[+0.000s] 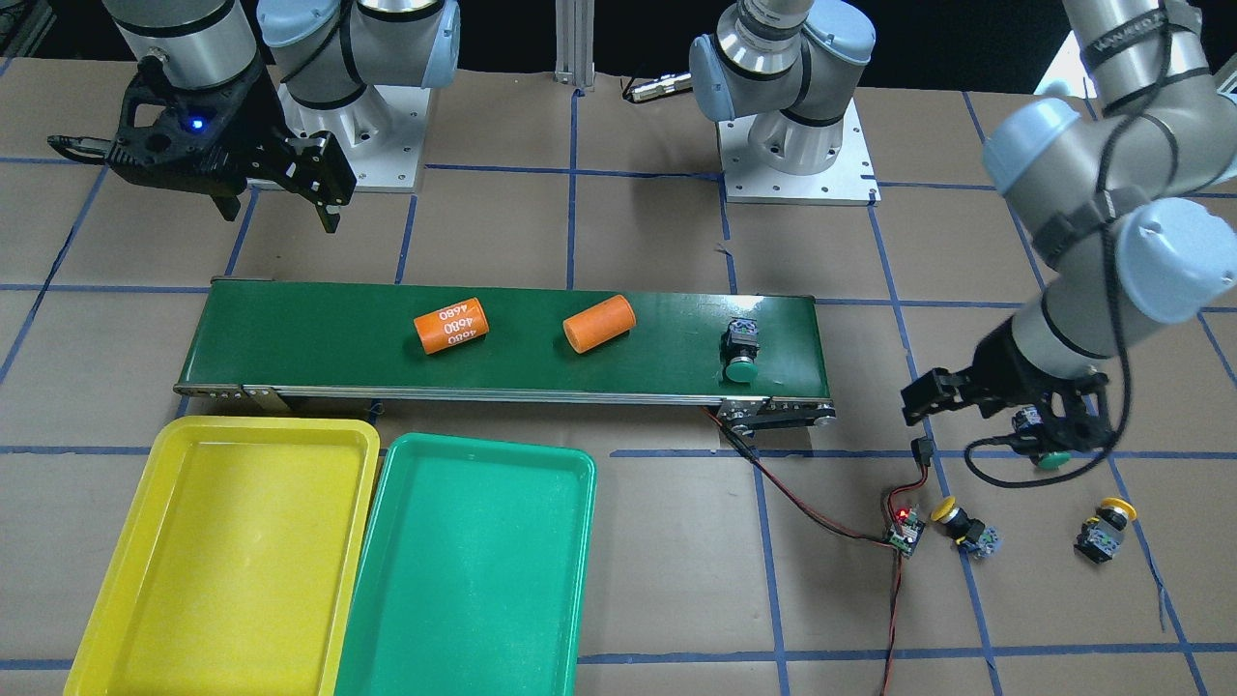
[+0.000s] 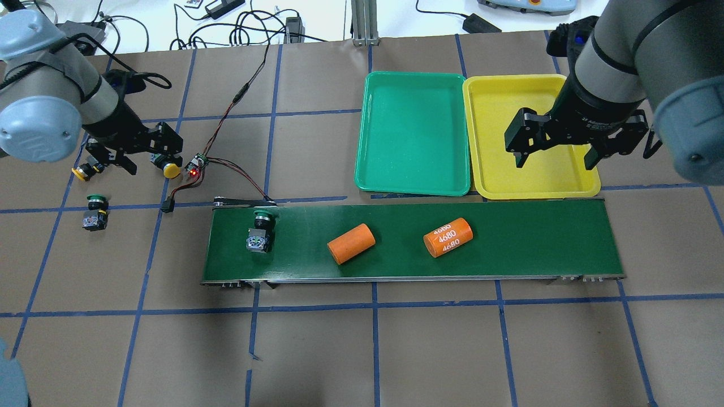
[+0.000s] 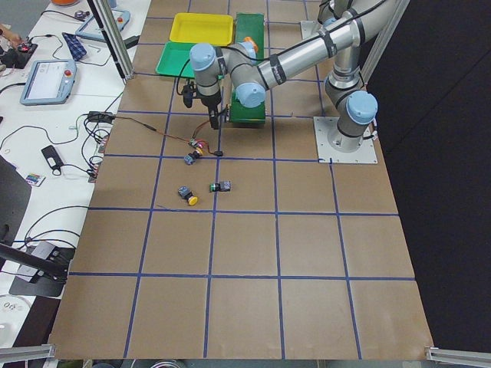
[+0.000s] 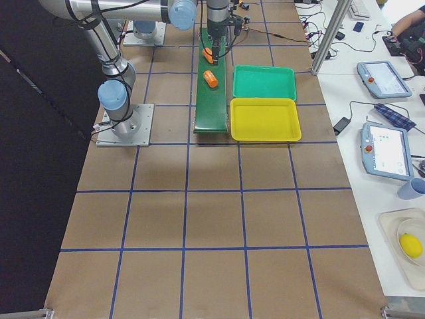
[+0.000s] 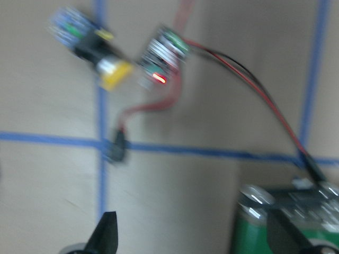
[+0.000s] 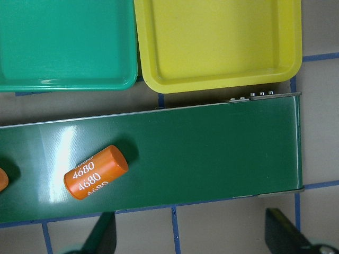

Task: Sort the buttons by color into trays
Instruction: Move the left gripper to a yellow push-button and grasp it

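Observation:
One green-capped button [image 2: 260, 229] lies on the belt's left end. Another green one [image 2: 95, 212] and two yellow-capped ones [image 2: 167, 168] [image 2: 85, 169] lie on the table left of the belt. My left gripper [image 2: 127, 155] hangs open and empty above bare table by the belt's left end. Its wrist view shows one yellow button [image 5: 100, 58] and open fingertips [image 5: 108, 233]. My right gripper [image 2: 554, 158] hangs open and empty over the belt's right part. The green tray [image 2: 416, 135] lies beside the yellow one. Both trays hold nothing.
A long dark-green conveyor belt [image 2: 509, 249] carries two orange cylinders, one plain [image 2: 350, 243], one marked 4680 [image 2: 447, 237]. A small circuit board [image 2: 196, 164] with a red light and red-black wires lies by the belt's left end, close to one yellow button.

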Available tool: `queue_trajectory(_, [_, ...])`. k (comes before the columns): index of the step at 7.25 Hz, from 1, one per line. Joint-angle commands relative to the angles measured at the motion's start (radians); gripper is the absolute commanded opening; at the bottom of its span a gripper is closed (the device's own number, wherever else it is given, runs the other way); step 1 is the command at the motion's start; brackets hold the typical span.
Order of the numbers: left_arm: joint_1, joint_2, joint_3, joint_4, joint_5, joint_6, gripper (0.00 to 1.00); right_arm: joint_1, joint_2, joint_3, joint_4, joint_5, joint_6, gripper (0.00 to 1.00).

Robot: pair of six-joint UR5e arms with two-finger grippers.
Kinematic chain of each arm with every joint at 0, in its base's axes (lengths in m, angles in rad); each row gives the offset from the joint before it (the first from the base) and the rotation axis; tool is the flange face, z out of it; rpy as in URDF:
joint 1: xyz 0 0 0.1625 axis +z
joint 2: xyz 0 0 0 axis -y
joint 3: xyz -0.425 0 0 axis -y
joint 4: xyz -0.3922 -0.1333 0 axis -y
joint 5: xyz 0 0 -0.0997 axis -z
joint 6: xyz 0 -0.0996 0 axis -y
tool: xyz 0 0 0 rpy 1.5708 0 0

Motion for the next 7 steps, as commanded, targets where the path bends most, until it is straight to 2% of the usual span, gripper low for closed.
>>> queue_trajectory(1, [0.092,-0.205,0.249,-0.002,0.076,0.221,1.00,0.000,-0.002,0.000,0.002,-0.006,0.000,1.00])
queue_trajectory(2, [0.139,-0.290,0.337,-0.002,0.077,0.264,1.00,0.000,-0.002,0.000,0.002,-0.006,-0.001,1.00])
queue_trajectory(3, [0.172,-0.347,0.366,0.001,0.078,0.310,1.00,0.000,-0.002,0.000,0.002,-0.006,-0.001,1.00])
queue_trajectory(5, [0.196,-0.427,0.391,0.059,0.071,0.438,1.00,0.000,-0.002,0.003,0.002,0.001,0.000,1.00])
queue_trajectory(7, [0.222,-0.464,0.375,0.076,0.068,0.479,1.00,0.000,-0.015,0.038,-0.001,0.004,0.002,1.00])
